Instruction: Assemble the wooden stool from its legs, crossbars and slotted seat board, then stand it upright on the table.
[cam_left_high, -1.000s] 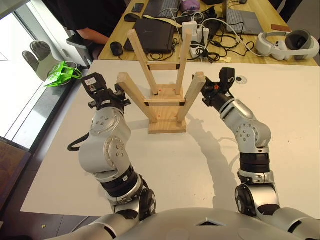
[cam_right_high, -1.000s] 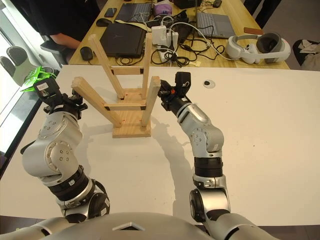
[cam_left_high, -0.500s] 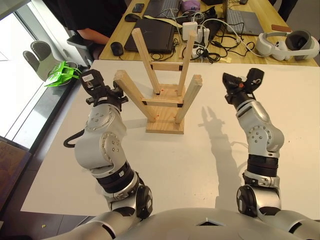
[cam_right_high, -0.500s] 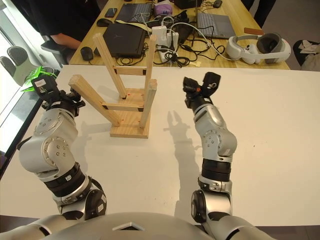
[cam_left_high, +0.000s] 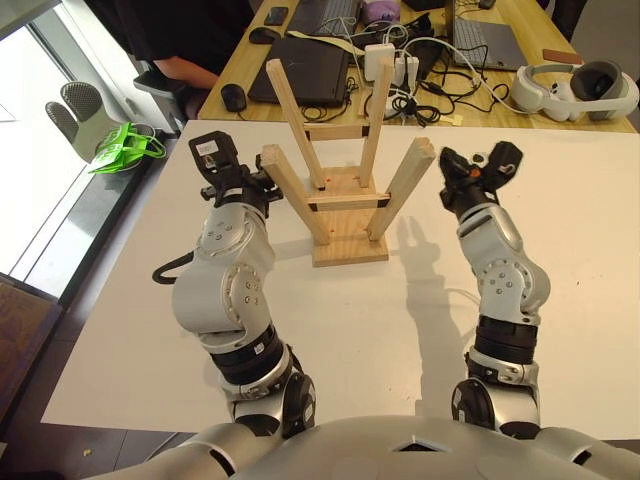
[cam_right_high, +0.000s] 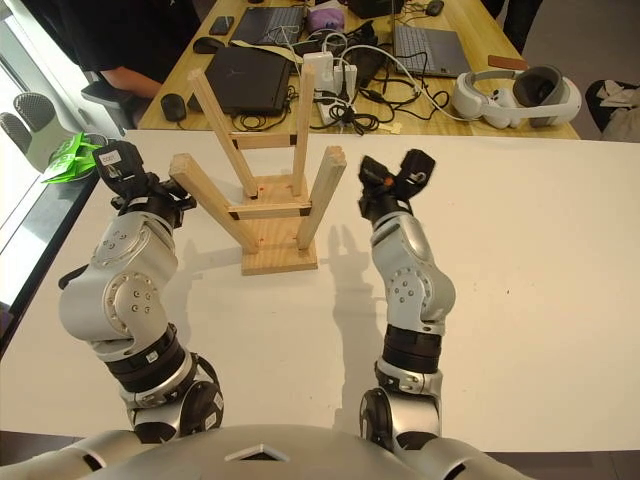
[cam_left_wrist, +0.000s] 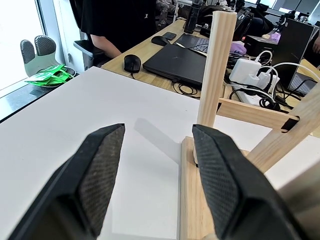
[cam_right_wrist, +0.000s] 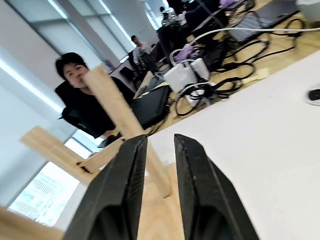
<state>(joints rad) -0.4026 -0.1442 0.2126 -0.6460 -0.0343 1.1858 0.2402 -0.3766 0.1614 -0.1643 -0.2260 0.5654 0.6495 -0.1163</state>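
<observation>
The wooden stool (cam_left_high: 350, 248) stands upside down on the white table (cam_left_high: 400, 340), seat board flat and its legs pointing up, joined by crossbars (cam_left_high: 345, 200). My left gripper (cam_left_high: 248, 185) is open just left of the near left leg (cam_left_high: 295, 195). In the left wrist view its pads (cam_left_wrist: 100, 170) stand wide apart with bare table between them and the seat board's edge (cam_left_wrist: 186, 200) just ahead. My right gripper (cam_left_high: 477, 165) is nearly shut, a little to the right of the near right leg (cam_left_high: 405, 190) and apart from it. Its fingers (cam_right_wrist: 127, 200) frame only the foot of one leg beyond.
Behind the table a wooden desk carries a laptop (cam_left_high: 300, 70), a power strip with cables (cam_left_high: 395, 65) and a headset (cam_left_high: 580, 85). A green bag (cam_left_high: 125, 148) sits past the table's left edge. Open table lies at the right (cam_left_high: 590, 250) and in front.
My right gripper moved away from the near right leg, swung right, then came back toward it. The stool and my left gripper shifted slightly right, and the near right leg leans further out.
</observation>
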